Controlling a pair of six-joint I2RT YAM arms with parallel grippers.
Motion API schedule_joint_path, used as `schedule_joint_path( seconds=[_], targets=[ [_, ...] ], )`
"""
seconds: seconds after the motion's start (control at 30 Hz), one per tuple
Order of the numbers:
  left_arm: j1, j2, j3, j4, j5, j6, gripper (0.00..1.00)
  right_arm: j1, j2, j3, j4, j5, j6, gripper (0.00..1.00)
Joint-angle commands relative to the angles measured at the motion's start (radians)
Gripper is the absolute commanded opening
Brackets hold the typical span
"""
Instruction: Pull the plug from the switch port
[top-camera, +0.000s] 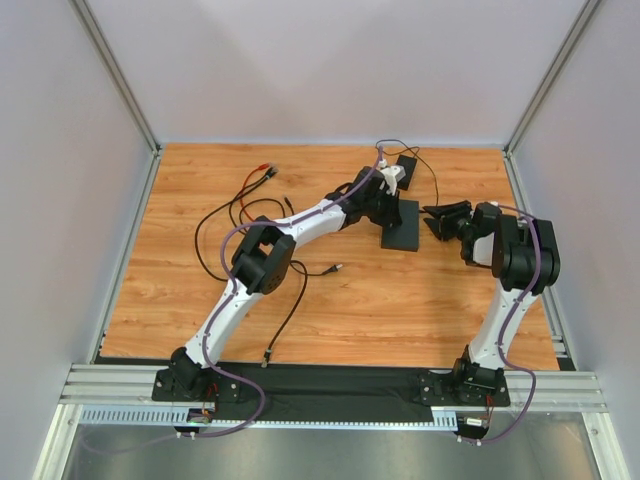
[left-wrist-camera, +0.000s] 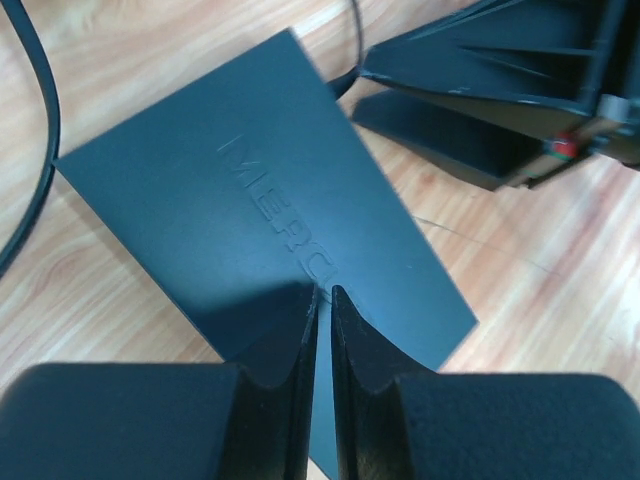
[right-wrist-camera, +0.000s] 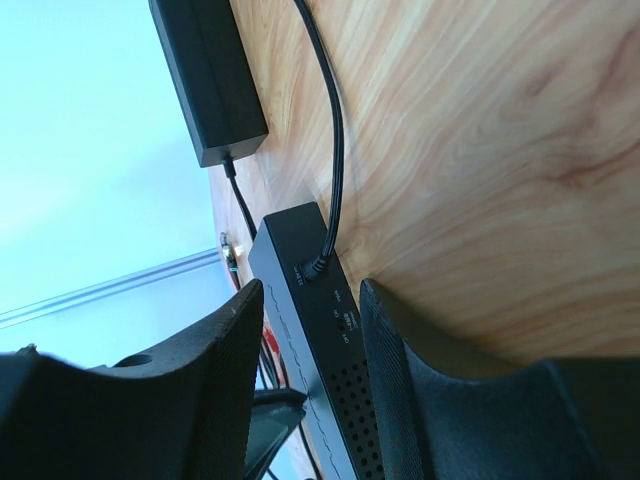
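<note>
The switch is a flat black box lying on the wooden table right of centre; its lettered top fills the left wrist view. My left gripper is shut and empty, its tips on or just above the switch's top. A small black plug with a thin cord sits in a socket on the switch's narrow side face. My right gripper is open, its fingers on either side of that face, short of the plug. It shows in the top view just right of the switch.
The black adapter brick lies behind the switch, also in the right wrist view, its thin cord looping to the plug. Loose black cables with red-tipped ends lie at the left. Walls and frame posts ring the table.
</note>
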Motion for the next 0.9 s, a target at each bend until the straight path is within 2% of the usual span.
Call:
schedule_joint_path(
  seconds=[0.0,0.2,0.27,0.57,0.87],
  targets=[
    [-0.002,0.022,0.072,-0.004,-0.007,-0.053,0.16,-0.006,0.035,-0.023,0.02,0.005,0.032,0.46],
    [-0.002,0.047,0.086,-0.03,-0.027,-0.079,0.13,-0.012,0.055,-0.016,0.028,-0.004,0.049,0.45],
    [-0.002,0.041,0.08,-0.029,-0.036,-0.082,0.12,-0.01,0.052,-0.016,0.025,-0.001,0.053,0.41],
    [0.0,0.036,0.077,-0.102,-0.1,-0.118,0.09,-0.006,0.064,-0.003,0.014,0.005,0.073,0.39],
    [0.0,0.039,0.074,-0.098,-0.103,-0.121,0.07,0.019,0.076,0.022,-0.013,0.031,0.082,0.38]
  ],
)
